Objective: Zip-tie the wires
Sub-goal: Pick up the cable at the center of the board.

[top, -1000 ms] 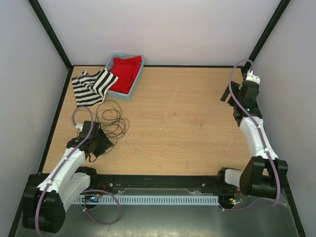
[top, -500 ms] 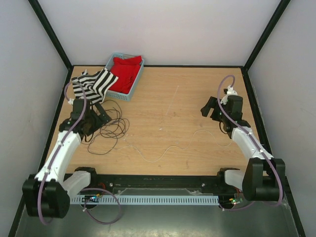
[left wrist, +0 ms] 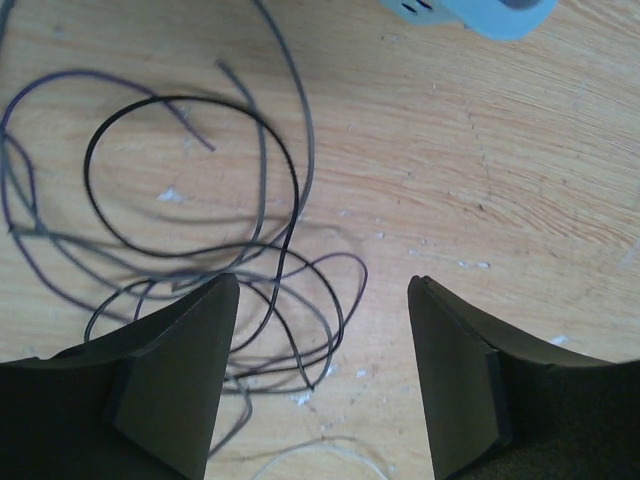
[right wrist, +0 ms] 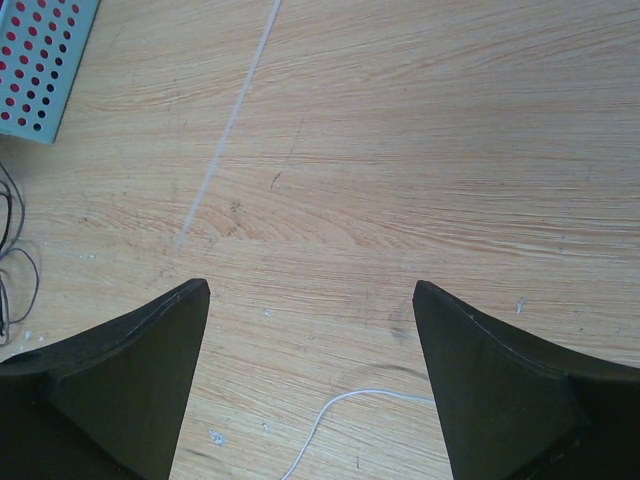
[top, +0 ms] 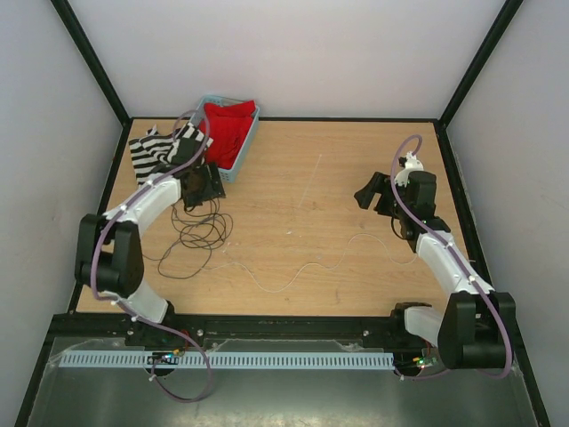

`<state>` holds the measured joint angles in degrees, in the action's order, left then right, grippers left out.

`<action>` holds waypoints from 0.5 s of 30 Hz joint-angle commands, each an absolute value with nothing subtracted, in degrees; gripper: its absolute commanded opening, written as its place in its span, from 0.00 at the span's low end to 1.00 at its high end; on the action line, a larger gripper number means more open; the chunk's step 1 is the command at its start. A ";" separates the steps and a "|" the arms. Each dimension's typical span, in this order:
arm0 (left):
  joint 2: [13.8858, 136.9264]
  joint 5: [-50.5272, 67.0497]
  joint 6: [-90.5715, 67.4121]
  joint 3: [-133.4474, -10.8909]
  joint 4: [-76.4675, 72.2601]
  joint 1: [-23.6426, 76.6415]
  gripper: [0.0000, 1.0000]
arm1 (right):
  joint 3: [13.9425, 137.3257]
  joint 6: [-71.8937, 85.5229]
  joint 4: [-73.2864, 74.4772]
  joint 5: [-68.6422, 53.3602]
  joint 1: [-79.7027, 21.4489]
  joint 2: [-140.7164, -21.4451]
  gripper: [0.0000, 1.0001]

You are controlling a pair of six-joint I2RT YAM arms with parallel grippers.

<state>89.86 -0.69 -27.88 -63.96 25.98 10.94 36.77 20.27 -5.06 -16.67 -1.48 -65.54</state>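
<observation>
The wires (top: 194,233) lie in loose black loops on the left of the wooden table. A pale whitish strand (top: 307,267) trails from them toward the right. My left gripper (top: 206,184) hovers over the far end of the loops, beside the basket. In the left wrist view it (left wrist: 322,282) is open, with the black loops (left wrist: 190,190) lying on the wood beyond and under its left finger (left wrist: 180,370). My right gripper (top: 365,194) hangs open at the right. In its wrist view the jaws (right wrist: 310,286) frame bare wood and part of the pale strand.
A blue perforated basket (top: 246,149) holding red cloth (top: 228,129) stands at the far left, next to a striped black-and-white cloth (top: 153,148). A thin pale strip (top: 311,178) lies on the wood mid-table. Dark frame posts and grey walls enclose the table.
My left arm has swung from the near left out toward the basket, its jaws now wider apart. My right arm has come down from the far right corner toward the table's middle.
</observation>
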 commanded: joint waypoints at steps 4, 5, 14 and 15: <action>100.77 -8.72 -25.48 -70.47 24.45 14.25 0.67 | 36.44 19.42 -6.35 -18.51 -1.63 -63.68 0.93; 102.28 -9.32 -25.73 -70.83 24.41 14.37 0.67 | 36.40 19.14 -6.25 -18.65 -1.63 -63.46 0.93; 108.34 -11.29 -24.54 -72.82 24.21 14.83 0.51 | 36.37 18.78 -5.72 -17.69 -1.64 -62.15 0.93; 108.57 -11.12 -24.60 -72.73 24.25 14.87 0.48 | 36.44 18.80 -5.69 -17.60 -1.63 -62.11 0.93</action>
<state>107.70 -9.80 -25.43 -71.20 24.32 14.61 36.77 19.29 -5.08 -17.58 -1.48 -63.40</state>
